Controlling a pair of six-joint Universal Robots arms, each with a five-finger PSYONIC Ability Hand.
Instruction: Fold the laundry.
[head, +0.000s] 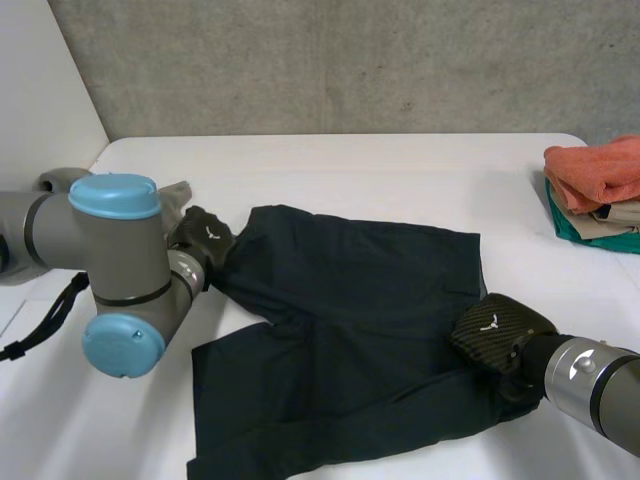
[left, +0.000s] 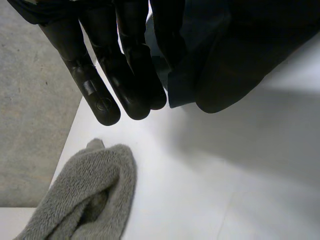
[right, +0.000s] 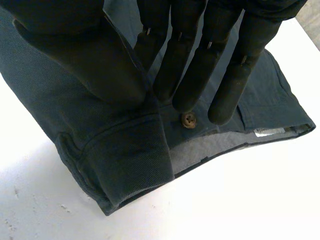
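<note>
Lying spread on the white table (head: 350, 165), dark shorts (head: 350, 330) run with their long axis across the robot's front. The waistband end points to the robot's right and the two leg ends point to its left. One leg angles off toward the far left and the other toward the near left, with a notch between them.

Right hand (head: 495, 335) sits on the shorts' waistband (right: 130, 150) at the right end. In the right wrist view the thumb presses on top of the band, the fingers lie just past it, and the cloth is pinched between them. A brass button (right: 188, 119) shows right at the fingertips, with the paler inner lining open beside it.

Left hand (head: 205, 238) is at the end of the far left leg. In the left wrist view its straight fingers (left: 102, 95) have dark cloth bunched against them, pinched and held clear of the table.

Grey towel (left: 85, 195) lies crumpled just beyond the shorts' left end, beside the left hand and not touching the shorts. The left arm (head: 115, 270) partly hides it in the head view.

A folded pile (head: 600, 190), orange on top with beige and green under it, sits well apart from the shorts, beyond their right end at the table edge.
</note>
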